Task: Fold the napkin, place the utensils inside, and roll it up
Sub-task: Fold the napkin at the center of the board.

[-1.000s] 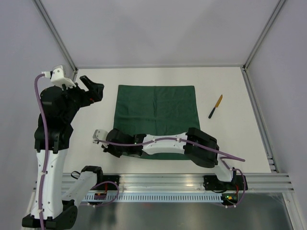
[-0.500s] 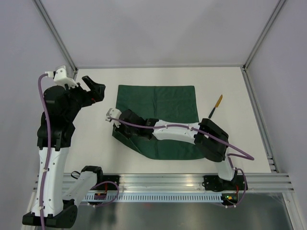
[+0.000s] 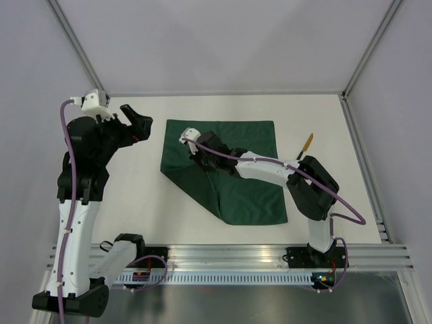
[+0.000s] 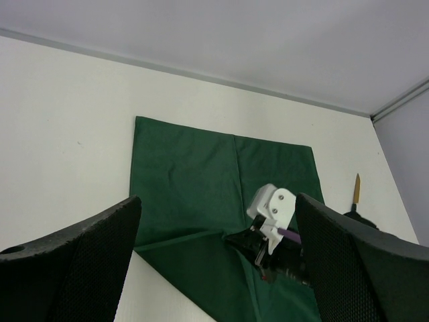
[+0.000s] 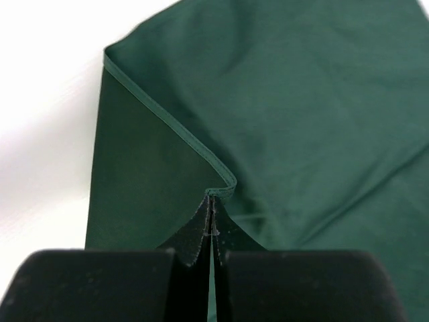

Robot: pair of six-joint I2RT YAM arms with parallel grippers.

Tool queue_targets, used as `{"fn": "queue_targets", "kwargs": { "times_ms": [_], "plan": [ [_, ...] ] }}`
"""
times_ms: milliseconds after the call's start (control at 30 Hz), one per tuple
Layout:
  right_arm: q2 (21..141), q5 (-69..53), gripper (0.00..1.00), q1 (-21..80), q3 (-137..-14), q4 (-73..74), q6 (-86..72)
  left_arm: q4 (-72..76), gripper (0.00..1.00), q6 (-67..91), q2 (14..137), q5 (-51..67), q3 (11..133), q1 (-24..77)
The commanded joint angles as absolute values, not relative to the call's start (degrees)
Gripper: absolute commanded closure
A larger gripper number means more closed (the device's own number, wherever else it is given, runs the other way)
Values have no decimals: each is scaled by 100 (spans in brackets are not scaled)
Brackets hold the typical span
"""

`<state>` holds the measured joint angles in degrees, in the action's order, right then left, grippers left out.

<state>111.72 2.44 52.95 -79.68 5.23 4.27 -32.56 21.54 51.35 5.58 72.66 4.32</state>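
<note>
While the left arm stands tall at the left edge of the top view, its left gripper (image 3: 137, 121) hangs above bare table (image 3: 135, 196) just off the upper left corner of the napkin (image 3: 246, 199). Its jaws are spread wide and carry nothing. In the left wrist view the two dark, mesh-textured fingers (image 4: 74, 261) frame the bottom corners of the picture, with the cloth seen between them.

The dark green napkin lies in the middle of the table. Its top edge is straight and flat. Its lower left part is turned up and over toward the centre, so that a diagonal fold runs from the left side down to the bottom edge.

At the middle of the cloth, the right gripper (image 5: 212, 221) is clenched on the napkin's hemmed edge. The right wrist view shows the hem curling over right at the pinched fingertips, the raised flap falling away to the left.

Right of the napkin, apart from it, the utensils lie on the table. The yellow-orange end points to the upper right, and the dark end is partly hidden behind the right arm.
</note>
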Motion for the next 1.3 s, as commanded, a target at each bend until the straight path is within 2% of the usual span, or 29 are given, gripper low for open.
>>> {"fn": "queue_targets", "kwargs": {
  "times_ms": [0, 667, 1267],
  "plan": [
    [10802, 360, 99, 5020, -7937, 466, 536, -2988, 0, 2303, 5168, 773, 7225, 431],
    [10802, 211, 100, 3359, -7831, 185, 554, -2593, 0, 2417, 5432, 940, 6979, 431],
    [10951, 97, 99, 2409, -7963, 79, 483, -2320, 0, 2531, 5555, 1090, 6750, 431]
  ]
}}
